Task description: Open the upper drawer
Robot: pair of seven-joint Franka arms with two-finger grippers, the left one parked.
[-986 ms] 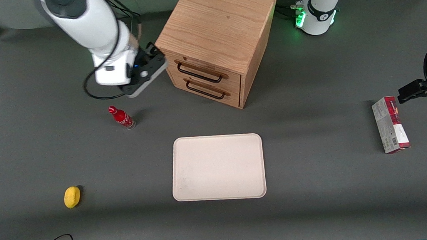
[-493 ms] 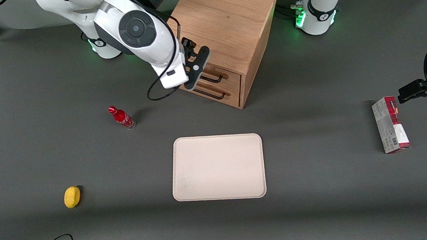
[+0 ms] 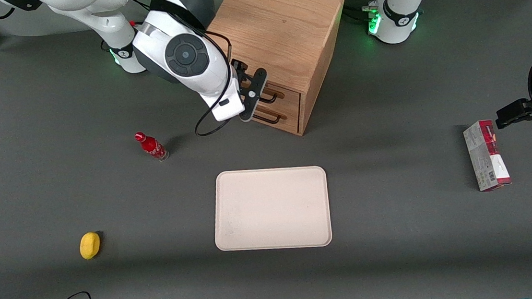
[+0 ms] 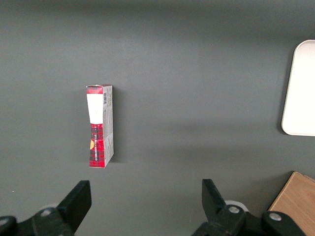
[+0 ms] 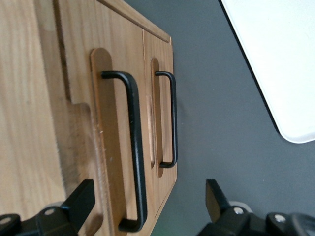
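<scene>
The gripper [image 3: 255,90] is being held open in front of the cabinet [image 3: 279,23], its fingers [image 5: 78,201] spread so that the closed upper drawer's [image 5: 81,83] handle [image 5: 134,147] can be straddled.

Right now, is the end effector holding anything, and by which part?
Nothing. The end effector is open in front of the upper drawer, its handle not yet gripped.
</scene>
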